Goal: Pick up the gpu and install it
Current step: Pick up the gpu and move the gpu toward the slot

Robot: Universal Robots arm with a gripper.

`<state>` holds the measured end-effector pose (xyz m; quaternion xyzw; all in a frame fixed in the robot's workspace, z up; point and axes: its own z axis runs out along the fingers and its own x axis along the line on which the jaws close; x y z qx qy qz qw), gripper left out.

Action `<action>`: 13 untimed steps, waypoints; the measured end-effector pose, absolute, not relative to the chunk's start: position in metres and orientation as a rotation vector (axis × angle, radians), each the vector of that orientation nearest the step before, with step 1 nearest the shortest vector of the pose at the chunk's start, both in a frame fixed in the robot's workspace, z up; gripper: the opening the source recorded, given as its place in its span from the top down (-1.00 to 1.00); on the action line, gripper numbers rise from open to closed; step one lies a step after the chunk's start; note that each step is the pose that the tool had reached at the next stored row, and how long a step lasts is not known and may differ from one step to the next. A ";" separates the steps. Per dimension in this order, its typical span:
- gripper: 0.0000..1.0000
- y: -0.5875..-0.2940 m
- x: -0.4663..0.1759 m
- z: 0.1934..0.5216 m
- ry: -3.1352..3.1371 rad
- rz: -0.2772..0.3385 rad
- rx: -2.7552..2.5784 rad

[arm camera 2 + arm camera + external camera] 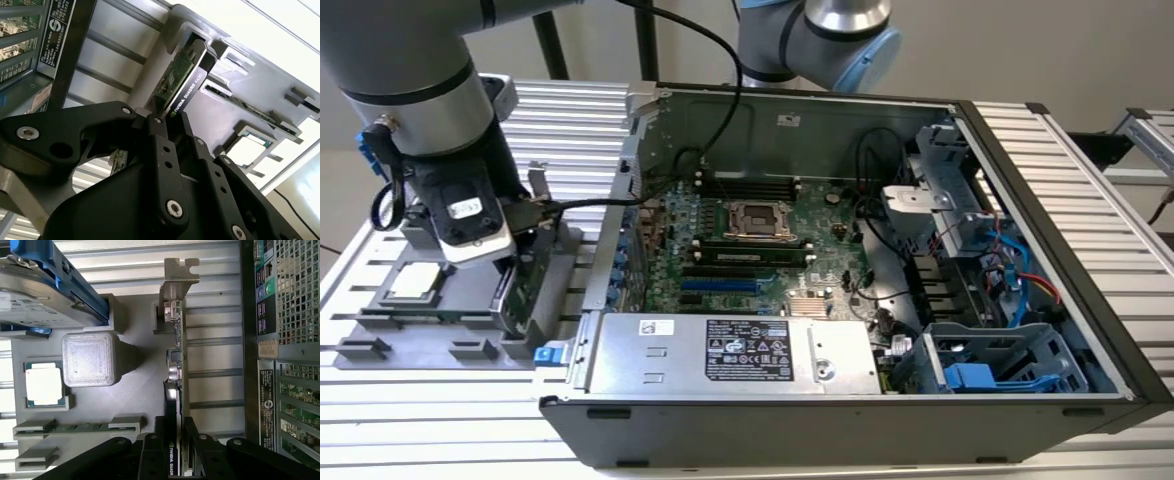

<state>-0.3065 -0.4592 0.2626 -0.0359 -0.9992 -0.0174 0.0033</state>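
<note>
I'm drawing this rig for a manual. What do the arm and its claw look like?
The arm is built of silver-grey tubes with a dark band and light-blue joint caps. Black cables hang off it. The claw is matte black, made of angular jointed links fastened with silver screws.

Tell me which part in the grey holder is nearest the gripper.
The gpu, the thin card standing on edge with a silver bracket; the gripper is at its edge. The square chip lies flat, apart.
</note>
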 end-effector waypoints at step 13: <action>1.00 -0.459 -0.306 0.287 -3.133 -0.055 -0.110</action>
